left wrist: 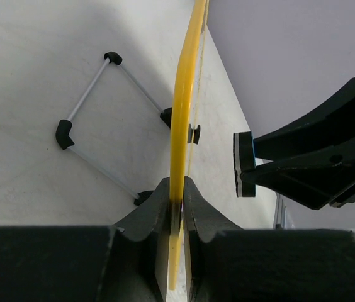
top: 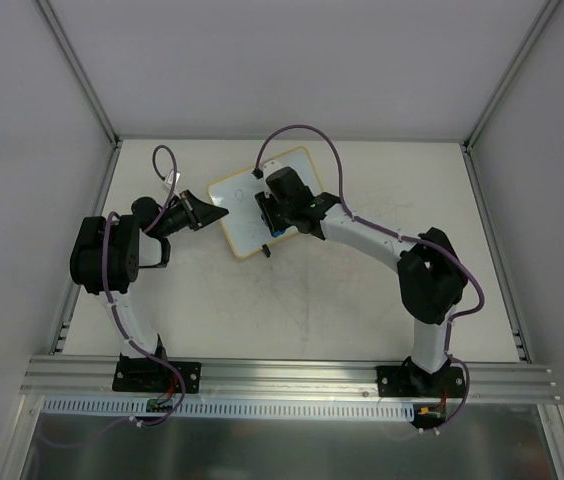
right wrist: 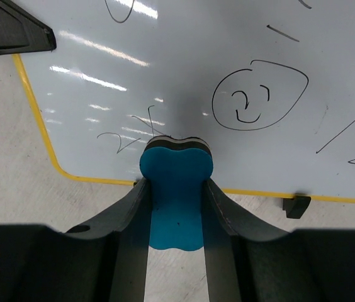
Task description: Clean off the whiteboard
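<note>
One scribbled yellow-framed white whiteboard (top: 244,208), left gripper (left wrist: 176,189) pinching its edge, right gripper (right wrist: 176,181) clamped on one blue eraser block (right wrist: 176,204), one wire stand (left wrist: 64,133) beside.

There is one whiteboard (top: 242,210), one blue eraser (right wrist: 176,211), one wire stand (left wrist: 89,92) and one table (top: 362,300). One circled smiley (right wrist: 259,94) is drawn on the whiteboard. Two grippers show: left gripper (left wrist: 175,195), right gripper (right wrist: 175,182).

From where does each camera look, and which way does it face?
Top external: above and behind the bases, looking down on the table; both arms show.
Left wrist: looks along the whiteboard edge; left gripper clamps it.
Right wrist: faces its drawn side; right gripper holds the blue eraser.
Shared: both wrist views show the whiteboard.
</note>
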Controlling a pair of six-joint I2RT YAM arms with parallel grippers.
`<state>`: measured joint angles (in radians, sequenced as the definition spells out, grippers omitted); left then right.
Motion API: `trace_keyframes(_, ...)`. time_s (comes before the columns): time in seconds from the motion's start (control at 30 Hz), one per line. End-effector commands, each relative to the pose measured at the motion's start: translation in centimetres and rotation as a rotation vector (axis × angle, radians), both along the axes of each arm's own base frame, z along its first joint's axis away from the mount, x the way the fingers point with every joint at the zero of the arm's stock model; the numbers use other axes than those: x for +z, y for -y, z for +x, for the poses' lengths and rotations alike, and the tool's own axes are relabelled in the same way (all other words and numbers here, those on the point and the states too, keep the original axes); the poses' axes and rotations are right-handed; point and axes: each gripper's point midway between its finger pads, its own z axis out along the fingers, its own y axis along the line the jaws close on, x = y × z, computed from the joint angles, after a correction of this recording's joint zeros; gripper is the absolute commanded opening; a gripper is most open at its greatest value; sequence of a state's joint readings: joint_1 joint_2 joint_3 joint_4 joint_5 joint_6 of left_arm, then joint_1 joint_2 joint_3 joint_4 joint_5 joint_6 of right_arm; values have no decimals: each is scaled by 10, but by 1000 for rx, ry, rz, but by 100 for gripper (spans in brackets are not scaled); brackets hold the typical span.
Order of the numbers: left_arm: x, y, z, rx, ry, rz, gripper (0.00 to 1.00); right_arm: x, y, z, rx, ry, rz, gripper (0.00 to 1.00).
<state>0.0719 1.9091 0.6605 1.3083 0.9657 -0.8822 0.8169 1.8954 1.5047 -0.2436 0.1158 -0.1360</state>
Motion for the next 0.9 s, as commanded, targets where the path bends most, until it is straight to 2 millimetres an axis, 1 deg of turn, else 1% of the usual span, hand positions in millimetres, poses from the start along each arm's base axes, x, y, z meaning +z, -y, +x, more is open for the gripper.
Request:
trace_keyframes(0.0, 47, 1, 7, -15, 319, 16, 0, 22, -13, 16, -7, 105, 30, 0)
trace_keyframes(0.07, 48, 1, 6, -17, 319, 15, 0, 22, -17, 16, -10, 128, 21, 0)
trace_keyframes(0.1, 48, 0, 5, -17, 327, 16, 0, 19, -14, 19, -24, 142, 3, 0)
trace_keyframes(0.2, 49, 1, 1, -20, 342, 17, 0, 19, -16, 25, -33, 188, -14, 0)
trace_keyframes(0.33, 49, 1, 1, -17, 348, 21, 0, 9, -18, 33, -47, 225, -32, 0)
trace_keyframes(0.37, 49, 1, 1, -18, 348, 21, 0, 1, -18, 35, -53, 227, -43, 0)
trace_keyframes(0.43, 49, 1, -1, -17, 362, 33, 0, -6, -16, 38, -69, 236, -60, 0)
trace_keyframes(0.47, 49, 1, -1, -12, 367, 36, 0, -9, -19, 43, -72, 247, -49, 0)
trace_keyframes(0.57, 51, 1, -2, -8, 375, 40, 0, -14, -22, 46, -78, 252, -49, 0)
trace_keyframes(0.6, 52, 1, -2, -13, 377, 39, 0, -20, -23, 46, -77, 241, -51, 0)
trace_keyframes(0.7, 53, 2, -3, -16, 381, 40, 0, -29, -28, 42, -57, 216, -37, 0)
trace_keyframes(0.83, 54, 2, -4, -19, 384, 41, 0, -36, -36, 35, -38, 199, -16, 0)
trace_keyframes(0.87, 54, 2, -4, -19, 386, 42, 0, -38, -41, 30, -25, 194, -11, 0)
